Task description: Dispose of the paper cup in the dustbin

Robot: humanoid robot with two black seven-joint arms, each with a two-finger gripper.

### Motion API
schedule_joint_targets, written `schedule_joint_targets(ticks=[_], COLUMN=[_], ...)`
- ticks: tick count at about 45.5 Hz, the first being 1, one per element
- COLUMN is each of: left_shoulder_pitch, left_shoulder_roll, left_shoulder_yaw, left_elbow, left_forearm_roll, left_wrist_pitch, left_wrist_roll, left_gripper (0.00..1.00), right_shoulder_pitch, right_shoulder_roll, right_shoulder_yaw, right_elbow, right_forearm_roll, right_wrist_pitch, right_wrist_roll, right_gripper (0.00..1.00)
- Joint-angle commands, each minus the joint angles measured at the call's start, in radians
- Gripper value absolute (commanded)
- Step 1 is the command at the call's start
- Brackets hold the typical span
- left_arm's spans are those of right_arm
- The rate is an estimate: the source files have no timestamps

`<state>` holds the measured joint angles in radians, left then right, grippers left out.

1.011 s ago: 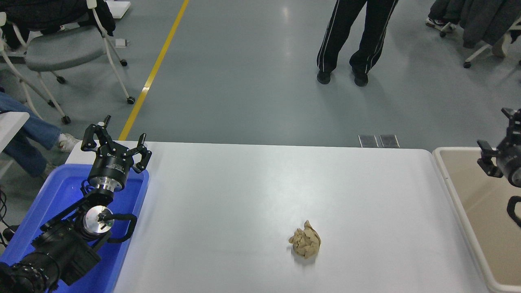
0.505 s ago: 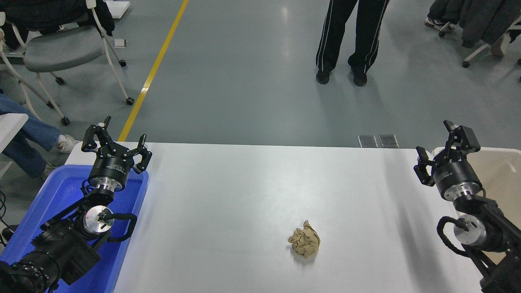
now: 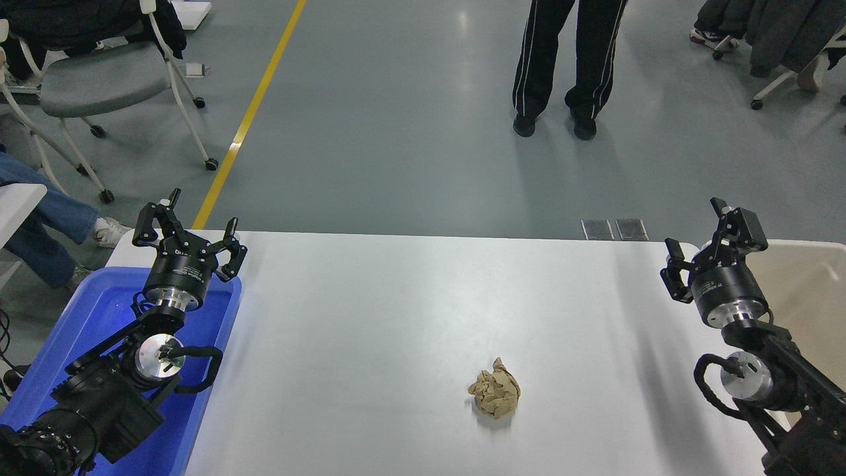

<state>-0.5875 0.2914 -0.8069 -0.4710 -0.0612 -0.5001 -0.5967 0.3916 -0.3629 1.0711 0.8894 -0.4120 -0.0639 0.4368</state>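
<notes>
- Two containers flank your table (image 3: 410, 297): blue tray (image 3: 79, 330) lower left under the parked left gripper (image 3: 188, 231), dustbin (image 3: 809, 277) right edge.
- You see no paper cup; both grippers spread, empty.
- Your right gripper (image 3: 710, 248) has shifted slightly left.

Crumpled tan paper ball (image 3: 494, 396) on smooth matt white table (image 3: 396, 317); glossy blue plastic tray (image 3: 92, 317).

Both pincers empty and spread: left pincer (image 3: 188, 228) over the blue tray (image 3: 79, 330), right pincer (image 3: 710, 248) beside the dustbin (image 3: 809, 284); tan paper ball (image 3: 495, 390) on the surface (image 3: 396, 311)
</notes>
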Motion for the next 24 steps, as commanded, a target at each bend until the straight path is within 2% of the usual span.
schedule_joint_targets(ticks=[1,24], left_shoulder_pitch=[0.0,0.0], left_shoulder_roll=[0.0,0.0], left_shoulder_yaw=[0.0,0.0], left_elbow=[0.0,0.0], left_forearm_roll=[0.0,0.0], left_wrist_pitch=[0.0,0.0], left_wrist_roll=[0.0,0.0], left_gripper=[1.0,1.0], right_shoulder_pitch=[0.021,0.026], right_shoulder_roll=[0.004,0.006], right_shoulder_yaw=[0.003,0.0], right_elbow=[-0.038,-0.035], right_forearm_roll=[0.002,0.002], right_wrist_pitch=[-0.002,-0.001], right_wrist_roll=[0.002,0.002], right_gripper=[0.99,0.99])
